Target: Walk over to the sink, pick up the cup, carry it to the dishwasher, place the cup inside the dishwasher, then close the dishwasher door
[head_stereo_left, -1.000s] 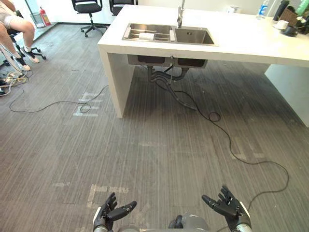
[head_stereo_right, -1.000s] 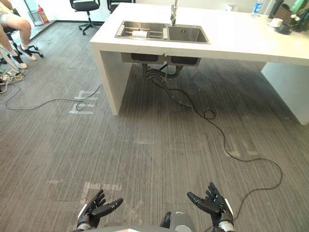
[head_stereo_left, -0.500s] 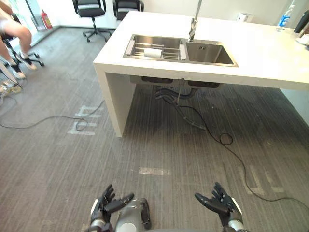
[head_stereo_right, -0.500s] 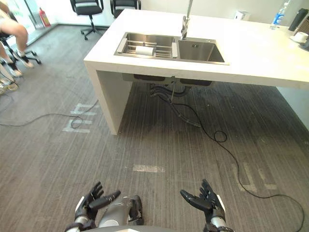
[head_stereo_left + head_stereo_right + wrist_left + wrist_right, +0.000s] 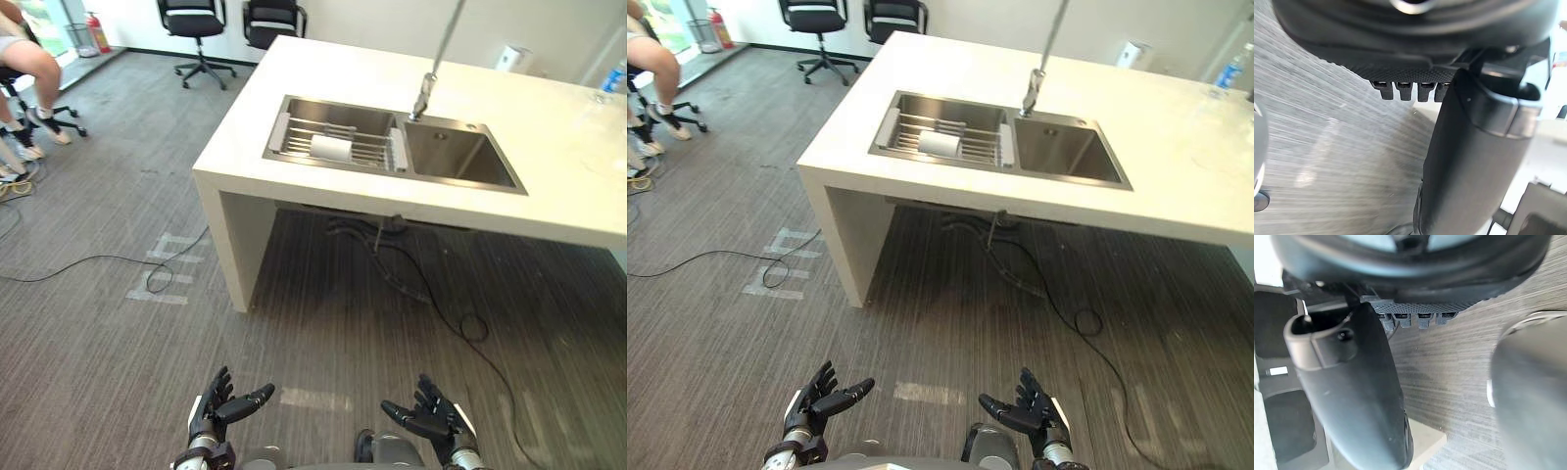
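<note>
- Stainless steel double sink (image 5: 460, 159) is set into a white counter (image 5: 323, 69) ahead of me, well apart from both hands.
- The cup (image 5: 331, 148) is white and lies on its side on a wire rack (image 5: 370, 152) across the sink's left basin. Nothing touches it but the rack.
- A tall tap (image 5: 428, 86) stands at the sink's back edge, just right of the divider.
- My left hand (image 5: 220, 409) hangs low over the grey floor (image 5: 88, 323), fingers spread and relaxed, thumb out, holding nothing.
- My right hand (image 5: 428, 419) is at the same height on the other side, palm turned inward, fingers loose and splayed, also holding nothing.
- In each wrist view I see floor past the straight fingers.
- Pale tape marks (image 5: 162, 284) are stuck on the floor near the counter's left end.
- Two black office chairs (image 5: 194, 22) stand beyond the counter's far corner.
- A person (image 5: 29, 59) sits at the far left, with a red fire extinguisher (image 5: 95, 31) behind them.
- A clear bottle (image 5: 612, 78) stands on the counter at the far right.
</note>
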Tool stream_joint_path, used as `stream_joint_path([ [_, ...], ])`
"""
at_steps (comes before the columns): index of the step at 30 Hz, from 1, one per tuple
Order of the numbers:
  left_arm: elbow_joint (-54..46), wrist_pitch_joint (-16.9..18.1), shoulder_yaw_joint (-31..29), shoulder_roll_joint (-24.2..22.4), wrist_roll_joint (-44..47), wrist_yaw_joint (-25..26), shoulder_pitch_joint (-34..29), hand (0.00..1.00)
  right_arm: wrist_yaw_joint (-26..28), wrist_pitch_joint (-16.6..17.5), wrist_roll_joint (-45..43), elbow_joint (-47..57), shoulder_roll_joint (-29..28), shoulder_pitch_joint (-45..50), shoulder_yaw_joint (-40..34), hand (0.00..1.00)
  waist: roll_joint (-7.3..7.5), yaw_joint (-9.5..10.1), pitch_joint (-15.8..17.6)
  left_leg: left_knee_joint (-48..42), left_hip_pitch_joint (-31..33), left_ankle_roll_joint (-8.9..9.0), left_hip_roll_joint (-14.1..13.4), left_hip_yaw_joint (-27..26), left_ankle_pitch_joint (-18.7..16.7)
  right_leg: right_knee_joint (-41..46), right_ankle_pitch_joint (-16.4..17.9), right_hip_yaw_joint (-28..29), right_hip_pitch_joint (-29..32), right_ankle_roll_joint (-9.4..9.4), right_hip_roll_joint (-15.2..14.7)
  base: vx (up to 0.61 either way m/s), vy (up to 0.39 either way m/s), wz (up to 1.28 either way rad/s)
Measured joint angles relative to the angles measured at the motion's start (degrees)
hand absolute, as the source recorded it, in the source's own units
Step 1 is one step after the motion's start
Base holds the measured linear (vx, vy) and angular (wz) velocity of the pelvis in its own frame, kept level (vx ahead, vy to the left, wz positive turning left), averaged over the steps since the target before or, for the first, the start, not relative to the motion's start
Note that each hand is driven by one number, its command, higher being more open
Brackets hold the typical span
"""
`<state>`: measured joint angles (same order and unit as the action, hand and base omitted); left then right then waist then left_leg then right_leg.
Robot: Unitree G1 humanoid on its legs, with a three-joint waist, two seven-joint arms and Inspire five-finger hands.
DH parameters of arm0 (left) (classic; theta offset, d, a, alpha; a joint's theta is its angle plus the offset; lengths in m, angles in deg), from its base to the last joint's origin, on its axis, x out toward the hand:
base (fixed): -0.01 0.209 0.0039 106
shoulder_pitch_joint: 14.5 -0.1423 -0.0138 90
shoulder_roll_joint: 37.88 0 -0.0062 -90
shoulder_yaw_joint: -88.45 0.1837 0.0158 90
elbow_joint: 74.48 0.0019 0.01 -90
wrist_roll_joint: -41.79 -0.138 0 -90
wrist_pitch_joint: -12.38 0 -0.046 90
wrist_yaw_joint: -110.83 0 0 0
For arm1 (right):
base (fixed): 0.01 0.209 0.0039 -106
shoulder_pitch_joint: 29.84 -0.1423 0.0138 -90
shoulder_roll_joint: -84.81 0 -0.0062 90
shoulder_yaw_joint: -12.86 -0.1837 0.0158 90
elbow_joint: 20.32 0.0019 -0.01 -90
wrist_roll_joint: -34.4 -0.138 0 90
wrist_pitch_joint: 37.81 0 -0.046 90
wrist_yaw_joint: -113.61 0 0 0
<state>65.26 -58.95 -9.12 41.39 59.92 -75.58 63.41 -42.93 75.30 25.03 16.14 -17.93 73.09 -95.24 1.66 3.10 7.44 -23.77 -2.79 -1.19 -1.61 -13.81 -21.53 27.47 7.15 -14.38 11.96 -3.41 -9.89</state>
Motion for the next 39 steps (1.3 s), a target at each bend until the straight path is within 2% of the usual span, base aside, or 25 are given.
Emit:
stream_joint_path([
  [1,0.0,0.5,0.0,-0.2,0.0,0.1,-0.6,1.0,-0.2,-0.3,0.1,0.0,0.0,-0.7,0.9,1.0,-0.92,0.26,-0.6,-1.4,-0.2,1.62,-1.8,0.6,-0.9,0.7,1.6,-1.2,-0.3,0.47,1.1,0.49,-0.328,0.3],
  [3,0.0,1.0,-0.1,-0.3,-0.1,0.2,-0.6,1.0,-0.7,-0.5,0.0,0.2,-0.3,-2.5,1.3,1.0,-1.11,0.47,-0.8,-7.2,2.2,2.65,-4.2,0.9,-0.7,0.9,4.3,-2.4,-1.2,0.91,2.2,0.42,-0.291,0.18],
  [4,0.0,1.6,-0.4,-1.2,-0.1,0.3,-0.5,1.0,-1.2,-0.7,0.0,0.8,-0.1,-3.1,1.2,1.0,-1.64,0.46,-0.6,-13.9,4.9,3.56,-6.0,1.2,0.5,1.2,5.5,-3.1,-2.2,1.32,2.7,0.32,-0.23,0.2],
  [5,0.0,1.9,-0.7,-2.6,-0.1,0.3,-0.6,1.0,-1.7,-1.1,-0.2,1.3,0.2,-3.1,0.8,1.0,-2.13,0.45,-0.7,-20.7,7.6,3.14,-7.4,1.9,3.3,1.5,6.9,-3.8,-3.5,1.77,3.0,0.39,-0.261,0.23],
  [7,-0.1,1.9,-0.8,-3.6,-0.4,0.3,-0.5,1.0,-2.4,-1.8,-0.3,1.3,0.9,-2.6,0.7,1.0,-2.03,0.43,-0.5,-29.8,10.9,2.84,-9.5,2.2,9.9,0.3,8.3,-4.6,-7.0,2.26,3.2,0.3,-0.137,0.17],
  [8,-0.3,1.9,-0.6,-3.8,-0.9,0.2,-0.5,1.0,-2.6,-1.9,-0.8,1.6,1.5,-1.9,0.3,1.0,-1.94,0.64,-0.4,-33.3,12.8,2.03,-10.9,2.1,9.4,-1.8,8.4,-4.8,-9.4,2.37,3.6,0.28,-0.094,0.06],
  [10,-1.1,2.0,-0.4,-3.7,-1.2,0.1,-0.3,1.0,-2.6,-1.9,-1.5,2.1,1.8,-1.4,-1.4,1.0,-1.86,0.67,-0.2,-31.2,13.9,2.7,-11.4,1.9,7.0,-4.2,8.3,-4.8,-11.6,2.27,3.6,0.21,-0.048,-0.01],
  [11,-2.5,2.1,-0.2,-3.7,-1.1,0.2,-0.3,1.0,-2.6,-1.9,-2.3,2.3,1.8,-1.2,-2.9,1.0,-1.89,0.61,-0.2,-26.6,14.3,2.99,-11.3,1.7,5.5,-5.6,8.2,-4.7,-13.1,2.13,3.4,0.25,-0.007,-0.01],
  [13,-5.5,2.4,0.2,-3.5,-1.1,0.2,-0.3,1.0,-2.7,-2.1,-2.5,2.7,1.9,-1.0,-4.2,1.0,-1.74,0.6,0.4,-19.5,15.0,2.75,-9.9,0.8,4.4,-7.6,8.3,-4.0,-15.6,1.86,2.2,0.24,0.062,0.01],
  [14,-8.7,2.8,0.3,-3.5,-1.1,0.2,-0.4,1.0,-2.7,-2.0,-2.8,3.6,2.6,-0.7,-3.8,1.0,-1.62,0.71,1.0,-15.7,16.7,2.85,-8.1,0.7,4.6,-9.3,9.1,-3.3,-16.9,0.6,1.0,0.26,0.202,-0.08],
  [16,-14.5,3.1,0.4,-3.4,-1.0,1.1,-0.8,1.0,-2.8,-2.0,-2.7,4.5,4.5,-0.2,-2.6,1.0,-2.46,1.18,1.6,-8.3,19.2,2.87,-6.2,1.1,7.8,-8.8,10.4,-1.7,-17.6,-1.68,-0.4,0.24,0.23,-0.28],
  [17,-19.3,4.2,0.6,-3.2,-1.1,2.4,-1.9,1.0,-2.7,-1.6,-2.6,5.3,6.0,0.9,-1.0,1.0,-5.05,2.2,1.4,-3.3,18.8,0.7,-6.7,2.2,16.1,-6.5,12.0,-0.3,-17.8,-4.23,0.3,0.24,0.233,-0.32],
  [18,-22.6,4.7,0.5,-1.3,-1.1,4.3,-2.0,1.0,-3.1,-1.8,-2.3,4.8,4.9,1.3,0.3,1.0,-3.35,2.19,1.3,-5.5,18.3,0.38,-5.1,1.4,13.6,-5.3,12.9,2.6,-18.1,-4.53,-1.2,0.3,0.269,-0.21],
  [20,-30.3,4.9,0.1,0.4,-1.2,6.3,-2.4,1.0,-2.8,-1.8,-2.2,4.8,3.9,1.6,1.0,1.0,-2.21,2.63,0.9,-7.0,18.7,-0.62,-3.7,0.1,10.8,-5.3,13.6,4.9,-18.0,-4.86,-2.9,0.26,0.195,-0.08],
  [22,-40.4,5.2,-0.6,1.1,-1.3,7.6,-3.7,1.0,-2.4,-1.9,-2.2,5.0,3.2,1.6,1.0,1.0,-2.02,3.49,0.8,-8.4,18.1,-1.22,-2.8,-1.3,7.2,-3.2,13.1,5.4,-17.8,-5.45,-4.6,0.24,0.171,-0.24],
  [23,-44.4,5.2,-0.8,1.5,-1.4,7.9,-4.1,1.0,-2.2,-1.8,-2.2,5.0,3.0,1.8,1.0,1.0,-1.89,3.88,0.9,-8.4,17.0,-1.61,-2.3,-1.7,6.0,0.6,12.6,5.4,-16.7,-5.72,-5.7,0.23,0.124,-0.2],
  [26,-56.1,5.7,-1.9,3.5,-2.2,9.5,-6.0,1.0,-1.3,-1.6,-2.2,4.9,2.6,2.7,0.3,1.0,-1.83,4.08,0.7,-6.9,12.0,-1.76,-2.1,-2.9,3.5,19.4,6.8,5.5,-9.1,-5.91,-8.7,0.26,0.079,-0.19],
  [27,-58.8,5.9,-2.7,4.3,-3.8,10.8,-6.1,1.0,-1.0,-1.5,-2.2,4.9,2.2,3.1,-0.2,1.0,-1.96,3.8,0.3,-5.4,9.9,-2.17,-2.3,-2.5,3.5,23.5,7.5,4.6,-6.7,-5.06,-8.7,0.26,0.017,-0.03],
  [30,-60.8,6.6,-3.9,4.8,-4.9,12.6,-6.0,1.0,-0.6,-1.1,-1.9,4.5,2.0,4.7,-1.4,1.0,-2.0,3.48,-0.8,-1.6,5.7,-1.24,-3.0,-2.2,3.5,22.6,8.9,-0.9,-3.7,-3.08,-7.9,0.27,-0.077,0.06],
  [32,-60.8,6.8,-4.9,4.7,-4.9,14.0,-6.0,1.0,0.0,-0.4,-1.9,4.0,1.8,5.8,-2.0,1.0,-2.42,2.73,-1.7,0.4,3.4,1.21,-5.0,-1.3,3.6,15.4,9.6,-5.8,-0.6,-1.73,-5.9,0.38,-0.188,0.15],
  [33,-60.8,6.8,-5.4,4.8,-4.8,14.0,-6.0,1.0,0.1,-0.2,-1.9,3.7,1.7,5.8,-2.0,1.0,-2.35,2.35,-1.8,0.8,3.0,1.67,-5.5,-0.9,3.6,12.9,9.5,-6.5,0.2,-1.65,-5.3,0.33,-0.208,0.2],
  [34,-60.8,6.8,-5.8,4.8,-4.8,13.9,-5.8,1.0,0.2,0.4,-2.0,3.2,1.5,5.6,-2.0,1.0,-2.13,2.05,-1.9,1.1,2.3,2.84,-6.6,-0.5,3.2,7.4,8.4,-6.9,1.8,-1.24,-4.1,0.33,-0.236,0.2],
  [35,-60.9,6.8,-5.8,5.1,-4.8,13.4,-5.8,1.0,0.2,0.9,-2.0,2.7,1.1,5.8,-1.9,1.0,-0.79,2.03,-2.6,0.3,2.2,3.74,-6.8,0.1,2.8,0.5,0.2,-6.7,2.5,1.63,-3.4,0.34,-0.259,0.27],
  [37,-60.7,6.5,-5.0,3.7,-4.9,12.0,-6.0,1.0,0.0,1.0,-2.0,0.5,1.9,5.3,-2.2,1.0,-2.54,1.47,-3.3,0.1,1.7,4.94,-9.1,2.0,2.4,0.6,0.9,-8.1,0.8,1.97,-1.2,0.33,-0.248,0.15],
  [39,-61.6,6.5,-3.4,3.6,-6.3,10.0,-5.7,1.0,0.0,0.9,-2.0,0.3,2.0,4.0,-2.9,1.0,-3.13,1.83,-3.6,0.8,0.9,5.76,-10.4,2.4,4.7,0.2,3.0,-8.8,-0.4,3.23,0.3,0.29,-0.206,0.03],
])
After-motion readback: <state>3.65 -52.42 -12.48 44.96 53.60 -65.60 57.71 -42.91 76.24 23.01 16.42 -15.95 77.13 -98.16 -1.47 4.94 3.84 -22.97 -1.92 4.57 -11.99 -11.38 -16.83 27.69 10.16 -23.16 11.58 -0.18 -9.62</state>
